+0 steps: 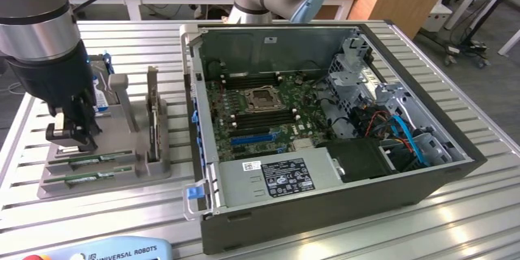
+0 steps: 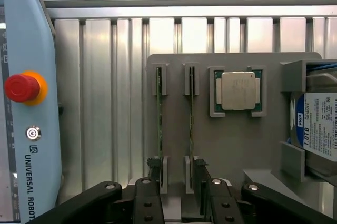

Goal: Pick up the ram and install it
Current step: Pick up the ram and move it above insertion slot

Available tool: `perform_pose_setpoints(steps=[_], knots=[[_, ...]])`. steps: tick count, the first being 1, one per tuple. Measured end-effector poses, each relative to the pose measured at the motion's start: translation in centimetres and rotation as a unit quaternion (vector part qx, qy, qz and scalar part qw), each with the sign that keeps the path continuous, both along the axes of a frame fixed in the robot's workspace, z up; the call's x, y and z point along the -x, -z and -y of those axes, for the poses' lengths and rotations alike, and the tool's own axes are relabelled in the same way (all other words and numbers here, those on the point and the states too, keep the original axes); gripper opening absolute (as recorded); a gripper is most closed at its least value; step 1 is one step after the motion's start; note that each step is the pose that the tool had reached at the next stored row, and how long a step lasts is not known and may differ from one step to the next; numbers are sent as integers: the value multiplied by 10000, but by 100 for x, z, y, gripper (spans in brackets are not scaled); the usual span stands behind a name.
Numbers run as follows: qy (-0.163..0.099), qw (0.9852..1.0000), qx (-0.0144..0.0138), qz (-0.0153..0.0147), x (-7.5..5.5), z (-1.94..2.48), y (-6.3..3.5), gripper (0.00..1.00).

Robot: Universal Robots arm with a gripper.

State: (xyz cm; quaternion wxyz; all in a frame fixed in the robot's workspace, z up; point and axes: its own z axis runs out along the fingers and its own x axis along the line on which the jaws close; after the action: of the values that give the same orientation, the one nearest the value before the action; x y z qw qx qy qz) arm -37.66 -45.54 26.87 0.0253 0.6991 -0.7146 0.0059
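Slotted ram [image 2: 190, 113], seemingly between parted jaws

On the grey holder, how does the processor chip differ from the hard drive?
The processor chip is square with a plain silver lid; the hard drive is bigger and carries a white-and-blue label. The processor chip lies flat in a recess; the hard drive stands upright between grey brackets. Both sit on the grey holder.
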Motion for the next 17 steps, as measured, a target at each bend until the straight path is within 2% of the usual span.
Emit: perform_pose_setpoints(steps=[17], knots=[[0,10000,1,-1,0,0,169,38]])
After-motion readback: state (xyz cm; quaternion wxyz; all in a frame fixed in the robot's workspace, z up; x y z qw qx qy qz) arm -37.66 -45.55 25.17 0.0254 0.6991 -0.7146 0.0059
